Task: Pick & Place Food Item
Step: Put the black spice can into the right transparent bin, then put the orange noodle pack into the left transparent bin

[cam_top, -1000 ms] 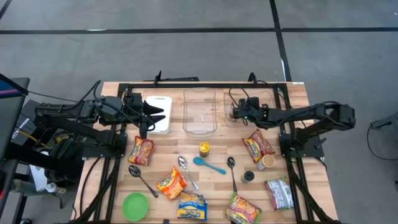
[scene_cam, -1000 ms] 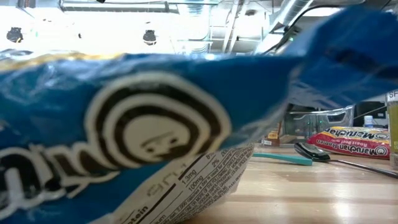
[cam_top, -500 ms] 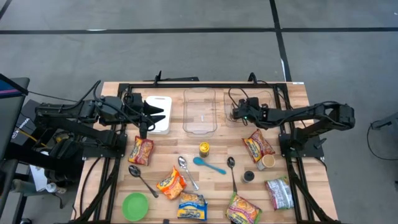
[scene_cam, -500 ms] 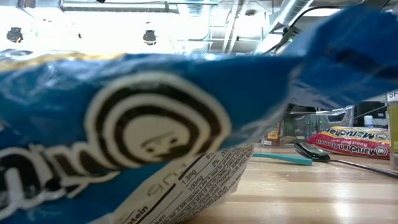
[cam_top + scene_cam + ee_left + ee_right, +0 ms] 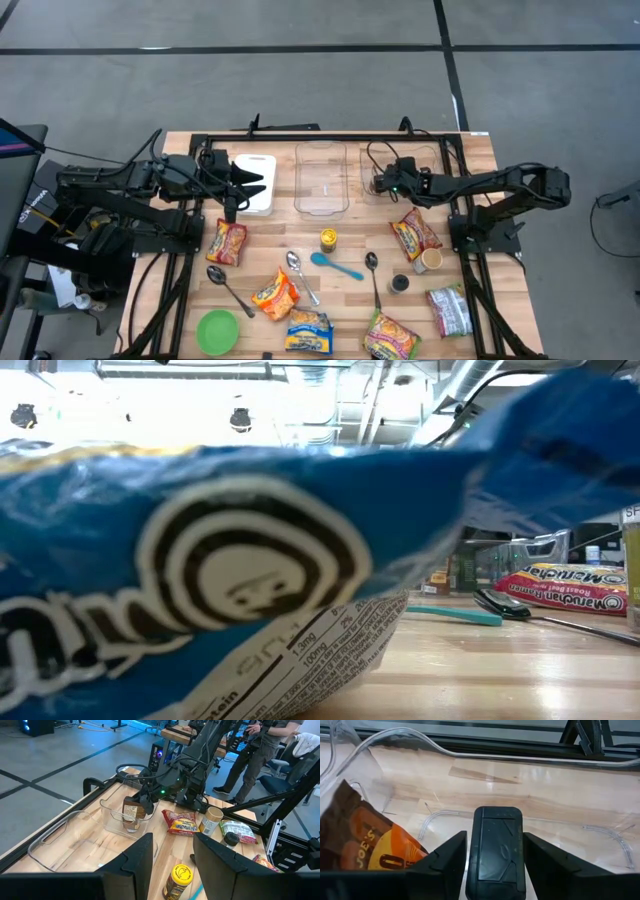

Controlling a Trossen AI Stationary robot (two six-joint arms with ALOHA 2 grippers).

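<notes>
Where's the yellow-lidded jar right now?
In the high view the yellow-lidded jar stands mid-table, just in front of the clear container, with the blue spoon beside it toward the front edge.

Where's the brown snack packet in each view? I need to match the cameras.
High view: not discernible; the right gripper covers its spot in the small clear container.
Low view: only a small part shows, right of centre; a blue bag blocks the lens.
Left wrist view: brown snack packet stands inside that container.
Right wrist view: beside the gripper, on the container's floor.
Shared landmark: the small clear container.
</notes>
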